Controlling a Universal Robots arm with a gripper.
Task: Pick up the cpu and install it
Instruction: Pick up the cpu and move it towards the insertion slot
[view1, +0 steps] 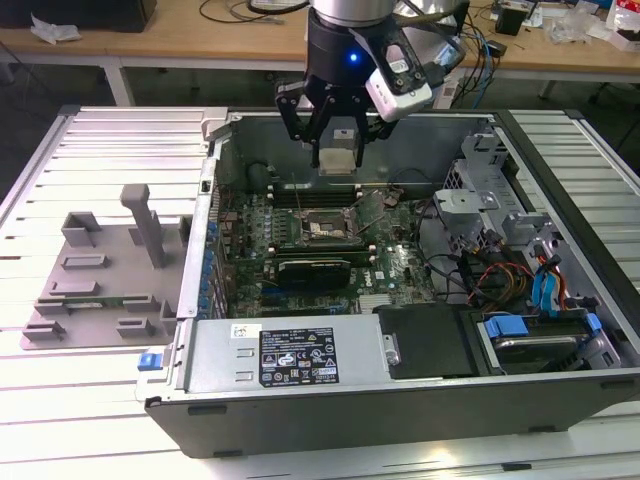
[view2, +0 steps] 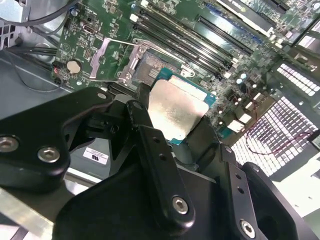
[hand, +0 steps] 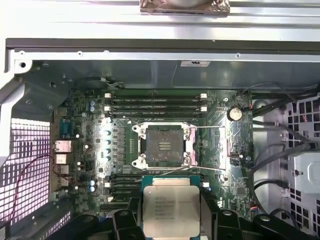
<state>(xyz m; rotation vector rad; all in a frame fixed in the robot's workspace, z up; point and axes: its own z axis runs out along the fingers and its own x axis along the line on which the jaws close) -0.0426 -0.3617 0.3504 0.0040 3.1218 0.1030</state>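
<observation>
The cpu (view2: 177, 112) is a small square chip with a shiny silver top plate on a green board, and my gripper (view2: 175, 125) is shut on it, one black finger (view2: 139, 117) on each side. In the exterior view the gripper (view1: 338, 150) hangs with the cpu (view1: 340, 160) over the back of the open computer case (view1: 300, 420), above the motherboard. The empty socket (hand: 164, 145) with its metal frame lies below, a little ahead of the held cpu (hand: 171, 210) in the first wrist view. Its load plate (view2: 107, 57) stands swung open.
Memory slots (hand: 157, 102) run beside the socket. A long black expansion card (view1: 315, 268) crosses the board nearer the front. Cables (view1: 490, 275), a metal drive cage (view1: 480, 190) and blue-latched bays (view1: 545, 340) sit on the exterior view's right. A grey fixture tray (view1: 100, 270) lies outside the case.
</observation>
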